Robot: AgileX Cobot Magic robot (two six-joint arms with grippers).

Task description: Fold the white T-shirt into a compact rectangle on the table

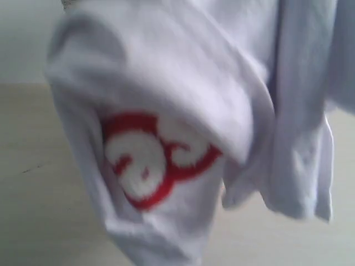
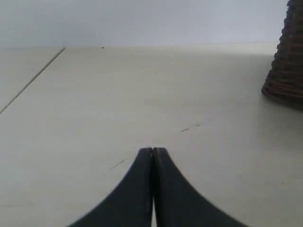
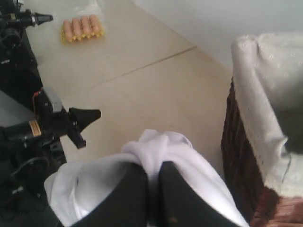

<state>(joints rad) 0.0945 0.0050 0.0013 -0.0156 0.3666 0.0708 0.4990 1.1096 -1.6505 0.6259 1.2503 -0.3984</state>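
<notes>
Progress: nothing folded yet. The white T-shirt (image 1: pixel 166 111) is not lying on the counter (image 1: pixel 33 210). It hangs bunched in the air above it, with two red-outlined letters (image 1: pixel 147 158) showing among the creases. Left to do, by my judgement: lay it down, spread it flat, then make every fold.

Left arm: low, reaching forward over bare counter. My left jaws are pressed together, tips meeting, nothing between them. A wicker basket (image 2: pixel 286 71) is in view, well apart from the tips.

Right arm: raised, wrist looking down on the counter. My right jaws are clamped on a gathered knot of the shirt cloth, and the rest drapes below and around them. The lace-lined basket stands just beside the hanging cloth; cannot tell whether they touch. A small pack of pinkish rolls (image 3: pixel 81 28) lies far off on the counter.
</notes>
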